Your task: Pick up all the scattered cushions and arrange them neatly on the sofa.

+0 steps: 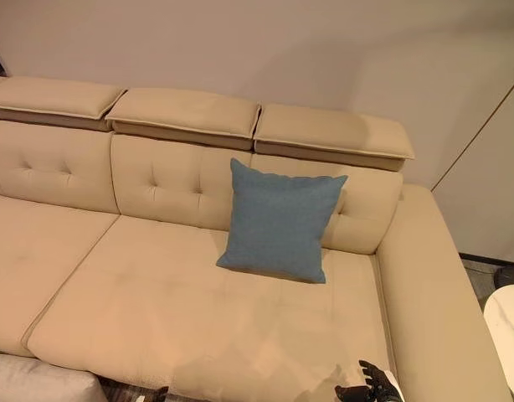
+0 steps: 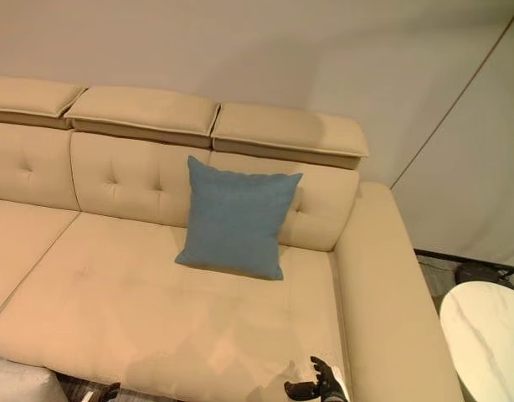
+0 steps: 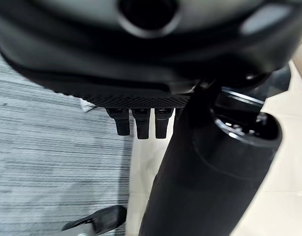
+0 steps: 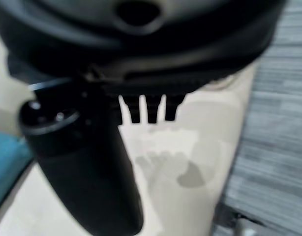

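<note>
A blue square cushion (image 1: 280, 219) stands upright on the beige sofa's seat (image 1: 182, 318), leaning against the right-hand backrest. My right hand (image 1: 370, 388) hangs low over the seat's front edge, well below the cushion. It is open with its fingers (image 4: 152, 110) straight and nothing in it. In the right wrist view a corner of the blue cushion (image 4: 4, 164) shows beside the thumb. My left hand (image 3: 141, 54) hangs over grey carpet (image 3: 47, 162), fingers (image 3: 142, 124) straight and holding nothing.
A light grey padded thing (image 1: 35, 381), perhaps a cushion, lies at the sofa's front edge. A white round table (image 2: 487, 339) stands to the right of the sofa's armrest (image 1: 433, 301). A plain wall rises behind the sofa.
</note>
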Tool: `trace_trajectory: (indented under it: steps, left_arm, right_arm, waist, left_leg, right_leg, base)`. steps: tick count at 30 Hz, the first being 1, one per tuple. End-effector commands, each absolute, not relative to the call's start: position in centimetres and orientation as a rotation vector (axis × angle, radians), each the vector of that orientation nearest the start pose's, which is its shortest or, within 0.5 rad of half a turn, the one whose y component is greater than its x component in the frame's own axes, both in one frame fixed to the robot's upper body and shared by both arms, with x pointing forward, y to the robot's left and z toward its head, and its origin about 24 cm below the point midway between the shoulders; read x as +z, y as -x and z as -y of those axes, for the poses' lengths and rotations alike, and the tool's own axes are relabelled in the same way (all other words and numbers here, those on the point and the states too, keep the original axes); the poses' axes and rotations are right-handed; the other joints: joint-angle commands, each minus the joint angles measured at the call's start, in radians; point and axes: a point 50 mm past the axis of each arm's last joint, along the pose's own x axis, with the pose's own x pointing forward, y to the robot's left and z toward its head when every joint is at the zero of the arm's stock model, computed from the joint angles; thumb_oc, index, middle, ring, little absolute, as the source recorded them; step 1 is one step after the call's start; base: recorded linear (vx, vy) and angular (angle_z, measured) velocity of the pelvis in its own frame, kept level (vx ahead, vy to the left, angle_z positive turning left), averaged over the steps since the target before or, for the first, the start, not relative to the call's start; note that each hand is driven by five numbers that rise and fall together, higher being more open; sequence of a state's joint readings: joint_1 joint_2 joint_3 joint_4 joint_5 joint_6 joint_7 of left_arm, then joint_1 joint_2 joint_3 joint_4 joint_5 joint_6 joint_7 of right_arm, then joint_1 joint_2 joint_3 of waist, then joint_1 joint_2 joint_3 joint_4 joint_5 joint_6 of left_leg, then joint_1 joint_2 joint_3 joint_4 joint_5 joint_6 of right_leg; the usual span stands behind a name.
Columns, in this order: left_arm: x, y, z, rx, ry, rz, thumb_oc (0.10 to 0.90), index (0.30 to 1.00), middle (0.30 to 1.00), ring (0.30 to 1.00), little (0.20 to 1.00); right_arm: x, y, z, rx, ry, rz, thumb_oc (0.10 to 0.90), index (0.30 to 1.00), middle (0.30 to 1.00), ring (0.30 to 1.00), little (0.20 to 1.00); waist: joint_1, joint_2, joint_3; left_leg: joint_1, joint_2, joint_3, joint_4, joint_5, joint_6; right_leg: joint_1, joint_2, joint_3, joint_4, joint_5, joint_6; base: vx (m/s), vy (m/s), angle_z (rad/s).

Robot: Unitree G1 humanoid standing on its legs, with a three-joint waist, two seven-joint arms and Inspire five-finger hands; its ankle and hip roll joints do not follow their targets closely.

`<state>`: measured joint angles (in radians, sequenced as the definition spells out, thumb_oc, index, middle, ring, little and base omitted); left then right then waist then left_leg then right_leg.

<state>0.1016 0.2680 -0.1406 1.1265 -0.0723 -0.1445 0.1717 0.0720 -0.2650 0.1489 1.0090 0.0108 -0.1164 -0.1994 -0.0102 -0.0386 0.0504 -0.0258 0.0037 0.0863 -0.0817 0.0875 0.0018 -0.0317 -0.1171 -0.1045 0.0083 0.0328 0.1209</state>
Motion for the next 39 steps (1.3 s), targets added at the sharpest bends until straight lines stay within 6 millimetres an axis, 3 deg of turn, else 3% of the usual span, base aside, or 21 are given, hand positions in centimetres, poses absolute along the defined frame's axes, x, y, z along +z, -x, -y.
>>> trace_trajectory:
  steps: [1, 4, 6, 8, 10, 11, 14, 17, 18, 19, 20, 25, 27, 30, 33, 36, 37, 38, 39]
  left_arm:
    - [-13.3, -12.5, -26.4, 0.257, -0.425, -0.902, 0.8, 0.9, 0.9, 0.9, 0.9]
    - [-13.2, -12.9, -26.3, 0.246, -0.443, -0.887, 0.8, 0.9, 0.9, 0.9, 0.9]
    - [-13.2, -13.0, -26.2, 0.251, -0.443, -0.883, 0.8, 0.9, 0.9, 0.9, 0.9]
    - [-13.3, -12.7, -26.1, 0.255, -0.441, -0.893, 0.8, 0.9, 0.9, 0.9, 0.9]
    - [-13.5, -12.8, -25.5, 0.276, -0.41, -0.9, 0.8, 0.9, 0.9, 0.9, 0.9]
    - [-13.5, -12.8, -25.5, 0.276, -0.41, -0.9, 0.8, 0.9, 0.9, 0.9, 0.9]
    - [-13.3, -13.8, -24.7, 0.271, -0.388, -0.869, 0.8, 0.9, 0.9, 0.9, 0.9]
    - [-13.2, -14.5, -24.1, 0.258, -0.383, -0.847, 0.8, 0.9, 0.9, 0.9, 0.9]
    - [-13.3, -14.2, -23.7, 0.235, -0.388, -0.85, 0.8, 0.9, 0.9, 0.9, 0.9]
    - [-13.6, -13.7, -23.6, 0.223, -0.391, -0.867, 0.8, 0.9, 0.9, 0.9, 0.9]
    - [-13.6, -13.7, -23.6, 0.223, -0.391, -0.866, 0.8, 0.9, 0.9, 0.9, 0.9]
    - [-13.8, -13.2, -23.5, 0.225, -0.381, -0.883, 0.8, 0.9, 0.9, 0.9, 0.9]
    - [-13.8, -13.3, -23.5, 0.219, -0.381, -0.881, 0.8, 0.9, 0.9, 0.9, 0.9]
    - [-13.8, -13.3, -23.3, 0.206, -0.389, -0.881, 0.8, 0.9, 0.9, 0.9, 0.9]
    - [-13.9, -12.8, -23.8, 0.199, -0.405, -0.906, 0.8, 0.9, 0.9, 0.9, 0.9]
    - [-14.0, -11.9, -25.6, 0.258, -0.415, -0.956, 0.8, 0.9, 0.9, 0.9, 0.9]
    - [-13.8, -11.9, -26.4, 0.286, -0.426, -0.956, 0.8, 0.9, 0.9, 0.9, 0.9]
    - [-13.8, -12.0, -26.4, 0.286, -0.426, -0.956, 0.8, 0.9, 0.9, 0.9, 0.9]
    - [-13.6, -12.2, -26.7, 0.292, -0.434, -0.945, 0.8, 0.9, 0.9, 0.9, 0.9]
  right_arm:
    - [-12.2, -15.4, 24.7, -0.212, 0.413, -0.792, 0.8, 0.9, 0.9, 0.9, 0.9]
    - [-12.6, -14.9, 24.6, -0.233, 0.396, -0.82, 0.8, 0.9, 0.9, 0.9, 0.9]
    - [-12.7, -14.8, 24.6, -0.24, 0.387, -0.83, 0.8, 0.9, 0.9, 0.9, 0.9]
    - [-12.8, -14.7, 24.5, -0.238, 0.382, -0.834, 0.8, 0.9, 0.9, 0.9, 0.9]
    - [-12.5, -15.5, 24.4, -0.229, 0.389, -0.808, 0.8, 0.9, 0.9, 0.9, 0.9]
    - [-12.5, -15.5, 24.4, -0.229, 0.389, -0.808, 0.8, 0.9, 0.9, 0.9, 0.9]
    - [-12.0, -15.8, 25.2, -0.27, 0.389, -0.789, 0.8, 0.9, 0.9, 0.9, 0.9]
    - [-11.9, -16.0, 25.6, -0.287, 0.395, -0.791, 0.8, 0.9, 0.9, 0.9, 0.9]
    - [-12.1, -15.6, 25.6, -0.29, 0.395, -0.806, 0.8, 0.9, 0.9, 0.9, 0.9]
    - [-12.2, -15.4, 25.7, -0.289, 0.397, -0.81, 0.8, 0.9, 0.9, 0.9, 0.9]
    - [-12.2, -15.4, 25.7, -0.289, 0.397, -0.81, 0.8, 0.9, 0.9, 0.9, 0.9]
    - [-12.3, -15.4, 25.7, -0.295, 0.38, -0.815, 0.8, 0.9, 0.9, 0.9, 0.9]
    - [-12.4, -15.2, 25.6, -0.297, 0.366, -0.822, 0.8, 0.9, 0.9, 0.9, 0.9]
    - [-12.4, -15.3, 25.5, -0.288, 0.38, -0.825, 0.8, 0.9, 0.9, 0.9, 0.9]
    - [-12.5, -15.8, 25.0, -0.252, 0.403, -0.831, 0.8, 0.9, 0.9, 0.9, 0.9]
    - [-12.3, -16.7, 24.1, -0.215, 0.414, -0.807, 0.8, 0.9, 0.9, 0.9, 0.9]
    - [-12.2, -17.2, 23.6, -0.195, 0.413, -0.792, 0.8, 0.9, 0.9, 0.9, 0.9]
    - [-12.2, -17.2, 23.6, -0.195, 0.413, -0.792, 0.8, 0.9, 0.9, 0.9, 0.9]
    - [-12.1, -17.3, 23.4, -0.186, 0.41, -0.786, 0.8, 0.9, 0.9, 0.9, 0.9]
  waist:
    - [0.023, -0.015, 0.062]
    - [0.021, -0.012, 0.046]
    - [0.024, -0.02, 0.038]
    - [0.027, -0.025, 0.032]
    - [0.046, -0.027, 0.035]
    - [0.044, -0.027, 0.034]
    - [0.045, -0.013, 0.077]
    - [0.032, -0.017, 0.092]
    - [0.019, -0.026, 0.092]
    - [0.01, -0.038, 0.088]
    - [0.008, -0.037, 0.086]
    - [-0.017, -0.058, 0.076]
    - [-0.029, -0.052, 0.061]
    - [-0.029, -0.045, 0.055]
    - [-0.02, -0.048, 0.061]
    - [0.005, -0.057, 0.066]
    - [-0.001, -0.061, 0.073]
    - [-0.002, -0.061, 0.069]
    - [-0.011, -0.061, 0.075]
  left_leg:
    - [-0.045, -0.012, -0.075, 0.094, -0.124, 0.009]
    - [-0.083, -0.018, -0.123, 0.096, -0.103, 0.008]
    - [-0.099, -0.026, -0.143, 0.098, -0.092, -0.001]
    - [-0.109, -0.025, -0.145, 0.097, -0.084, -0.006]
    - [-0.185, -0.004, -0.171, 0.09, -0.008, -0.046]
    - [-0.187, -0.004, -0.173, 0.09, -0.008, -0.046]
    - [-0.252, 0.005, -0.18, 0.075, 0.062, -0.084]
    - [-0.271, 0.004, -0.129, 0.091, 0.039, -0.069]
    - [-0.255, 0.014, -0.071, 0.14, 0.007, -0.06]
    - [-0.227, 0.006, -0.062, 0.202, -0.056, -0.055]
    - [-0.231, 0.006, -0.064, 0.202, -0.054, -0.055]
    - [-0.119, 0.023, 0.008, 0.271, -0.176, -0.045]
    - [-0.065, 0.036, 0.04, 0.221, -0.182, -0.05]
    - [-0.047, 0.032, 0.037, 0.167, -0.174, -0.049]
    - [-0.029, 0.011, 0.005, 0.118, -0.168, -0.039]
    - [-0.017, -0.008, -0.024, 0.08, -0.158, -0.021]
    - [-0.017, -0.016, -0.055, 0.066, -0.148, -0.015]
    - [-0.022, -0.017, -0.056, 0.066, -0.146, -0.015]
    - [-0.019, -0.025, -0.078, 0.06, -0.139, -0.011]
  right_leg:
    - [-0.059, 0.034, 0.09, 0.196, -0.059, 0.039]
    - [-0.044, 0.067, 0.163, 0.286, -0.069, 0.027]
    - [0.0, 0.07, 0.183, 0.21, -0.119, 0.01]
    - [0.018, 0.074, 0.184, 0.176, -0.131, 0.0]
    - [0.047, 0.104, 0.166, 0.054, -0.16, -0.035]
    - [0.046, 0.104, 0.164, 0.054, -0.16, -0.035]
    - [0.028, 0.13, 0.125, 0.029, -0.145, -0.049]
    - [0.008, 0.121, 0.086, 0.019, -0.122, -0.051]
    - [-0.009, 0.096, 0.039, 0.005, -0.095, -0.052]
    - [-0.011, 0.07, -0.002, -0.008, -0.08, -0.053]
    - [-0.013, 0.071, -0.003, -0.008, -0.079, -0.053]
    - [-0.023, 0.023, -0.095, -0.019, -0.048, -0.042]
    - [-0.026, 0.017, -0.129, -0.024, -0.044, -0.036]
    - [-0.032, 0.011, -0.156, -0.015, -0.038, -0.029]
    - [-0.039, 0.003, -0.158, 0.013, -0.031, -0.021]
    - [-0.053, -0.01, -0.151, 0.073, -0.049, -0.011]
    - [-0.083, 0.011, -0.078, 0.106, -0.046, -0.006]
    - [-0.087, 0.01, -0.079, 0.105, -0.044, -0.006]
    - [-0.099, 0.049, 0.004, 0.114, -0.052, -0.004]
  base:
    - [-0.21, -0.023, 0.21]
    - [-0.17, -0.089, 0.65]
    - [-0.11, -0.146, 0.64]
    - [-0.12, -0.158, 0.36]
    - [-0.3, -0.305, 0.39]
    - [-0.28, -0.229, 0.62]
    - [-0.3, -0.158, 0.98]
    - [-0.28, -0.069, 0.72]
    - [-0.31, -0.011, 1.17]
    - [-0.32, -0.011, 1.18]
    - [-0.18, 0.009, 1.2]
    - [-0.12, 0.045, 0.75]
    - [-0.04, 0.101, 0.77]
    - [-0.03, 0.117, 0.7]
    - [-0.06, 0.168, 0.41]
    - [-0.08, 0.119, 0.15]
    - [-0.08, 0.029, 0.23]
    - [-0.06, 0.023, 0.39]
    - [-0.02, 0.035, 0.71]
